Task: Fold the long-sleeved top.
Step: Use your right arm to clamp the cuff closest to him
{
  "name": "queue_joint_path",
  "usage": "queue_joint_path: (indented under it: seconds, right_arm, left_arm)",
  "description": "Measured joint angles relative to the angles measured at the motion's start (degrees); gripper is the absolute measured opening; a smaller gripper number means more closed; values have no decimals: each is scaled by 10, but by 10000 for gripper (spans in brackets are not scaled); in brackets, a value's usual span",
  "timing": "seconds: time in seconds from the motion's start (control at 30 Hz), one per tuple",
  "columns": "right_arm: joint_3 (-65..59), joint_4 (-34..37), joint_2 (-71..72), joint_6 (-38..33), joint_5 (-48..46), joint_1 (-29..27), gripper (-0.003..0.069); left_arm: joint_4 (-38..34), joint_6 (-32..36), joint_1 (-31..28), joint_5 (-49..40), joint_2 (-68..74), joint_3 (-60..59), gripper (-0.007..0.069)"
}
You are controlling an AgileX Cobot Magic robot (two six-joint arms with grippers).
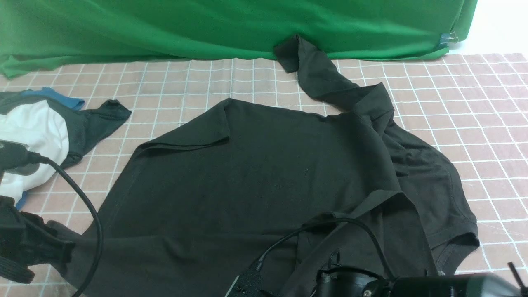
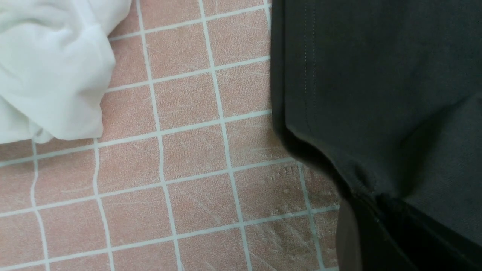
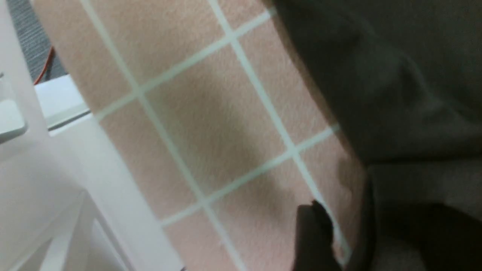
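Nearest the lens, the large black knit long-sleeved top (image 1: 264, 177) lay spread across the pink, white-gridded tabletop (image 1: 474, 103). Its near left corner was pinched in the closed left pincer (image 2: 365, 222), while the right pincer (image 3: 339, 233) stood jaws apart beside the near hem, holding nothing. Folding seemed barely begun: one side edge was turned in, but a long sleeve trailed to the green backdrop cloth (image 1: 206, 29) and the right side lay rumpled, with a crumpled white garment (image 1: 33, 132) well off left.
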State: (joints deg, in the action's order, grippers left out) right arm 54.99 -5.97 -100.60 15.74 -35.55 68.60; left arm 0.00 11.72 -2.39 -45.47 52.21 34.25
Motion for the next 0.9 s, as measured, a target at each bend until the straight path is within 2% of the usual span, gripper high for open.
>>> queue_joint_path:
  seconds: [0.27, 0.33, 0.43, 0.47, 0.5, 0.57, 0.73, 0.9]
  right_arm:
    - [8, 1, -23, 0, 0, -12, 344]
    - [8, 1, -23, 0, 0, -14, 320]
    - [8, -1, -22, -1, -9, -16, 212]
    - [9, -3, -21, -2, -13, -16, 148]
    - [9, -4, -21, -3, -13, -16, 136]
    - [8, -6, -15, -5, -15, -17, 62]
    - [1, 3, 30, -5, -59, -17, 52]
    - [1, 7, 154, 17, -87, -20, 52]
  left_arm:
    - [0, 0, 0, 0, 0, 0, 35]
    - [0, 0, 0, 0, 0, 0, 35]
    - [0, 0, 0, 0, 0, 0, 35]
    - [0, 0, 0, 0, 0, 0, 35]
    - [0, 0, 0, 0, 0, 0, 35]
    - [0, 0, 0, 0, 0, 0, 35]
    - [0, 0, 0, 0, 0, 0, 35]
    - [0, 2, 0, 0, 0, 0, 35]
